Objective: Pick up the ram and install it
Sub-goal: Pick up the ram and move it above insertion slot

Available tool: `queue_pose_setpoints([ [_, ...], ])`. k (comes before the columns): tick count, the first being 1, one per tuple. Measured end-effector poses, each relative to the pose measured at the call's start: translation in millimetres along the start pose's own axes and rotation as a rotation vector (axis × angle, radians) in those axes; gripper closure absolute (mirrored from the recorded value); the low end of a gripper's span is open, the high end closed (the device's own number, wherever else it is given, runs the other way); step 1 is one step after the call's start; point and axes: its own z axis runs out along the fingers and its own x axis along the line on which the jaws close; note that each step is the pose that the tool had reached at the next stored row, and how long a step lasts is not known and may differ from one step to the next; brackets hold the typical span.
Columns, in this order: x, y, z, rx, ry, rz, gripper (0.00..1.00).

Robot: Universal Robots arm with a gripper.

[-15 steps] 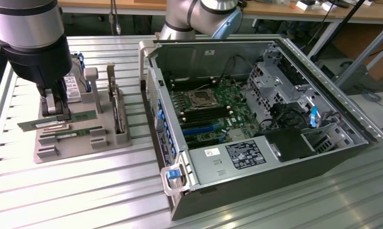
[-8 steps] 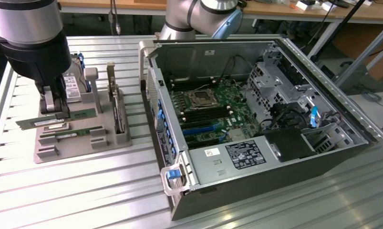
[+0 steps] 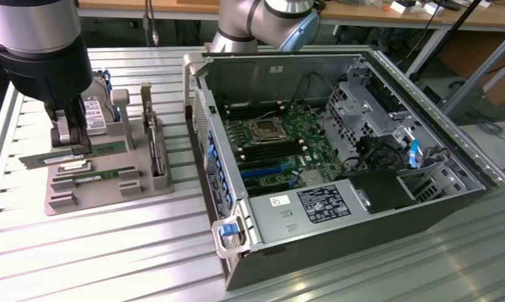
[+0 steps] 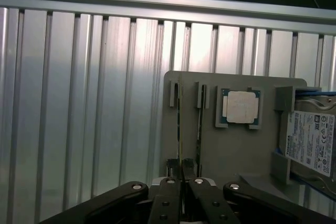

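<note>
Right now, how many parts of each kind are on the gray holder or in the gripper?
ram sticks: 2, one in the gripper
CPU chip: 1
hard drive: 1
expansion card: 1
Total: 5

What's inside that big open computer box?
Inside the computer box, a green motherboard lies flat on the bottom, with black cables and a metal drive cage next to it. A labelled grey box covers whatever is underneath it.
</note>
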Motion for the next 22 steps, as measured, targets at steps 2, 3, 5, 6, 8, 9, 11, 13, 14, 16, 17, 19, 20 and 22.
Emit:
queue_pose_setpoints([
  [2, 0.0, 0.0, -0.9, 0.0, 0.0, 0.0, 0.87],
  [3, 0.0, 0.1, -1.5, -0.0001, 0.0, 0.0, 0.87],
  [5, -0.1, 0.1, -2.6, 0.0, 0.0, 0.0, 0.87],
  [6, -0.1, 0.2, -3.2, -0.0001, 0.0, 0.0, 0.87],
  [8, -0.1, 0.2, -4.6, 0.0, 0.0, 0.0, 0.87],
  [9, -0.1, 0.3, -5.6, -0.0001, 0.0, 0.0, 0.87],
  [11, -0.2, 0.4, -7.8, -0.0001, 0.0, 0.0, 0.87],
  [13, -0.2, 0.6, -10.9, 0.0, 0.0, 0.0, 0.87],
  [14, -0.2, 0.6, -12.1, 0.0, 0.0, 0.0, 0.87],
  [16, -0.3, 0.7, -13.9, 0.0, 0.0, 0.0, 0.87],
  [17, -0.3, 0.8, -14.4, -0.0001, 0.0, 0.0, 0.87],
  [19, -0.3, 0.9, -16.5, 0.0, 0.0, 0.0, 0.87],
  [20, -0.4, 0.9, -17.1, 0.0, 0.0, 0.0, 0.87],
  [22, -0.4, 1.0, -18.1, 0.0, 0.0, 0.0, 0.87],
])
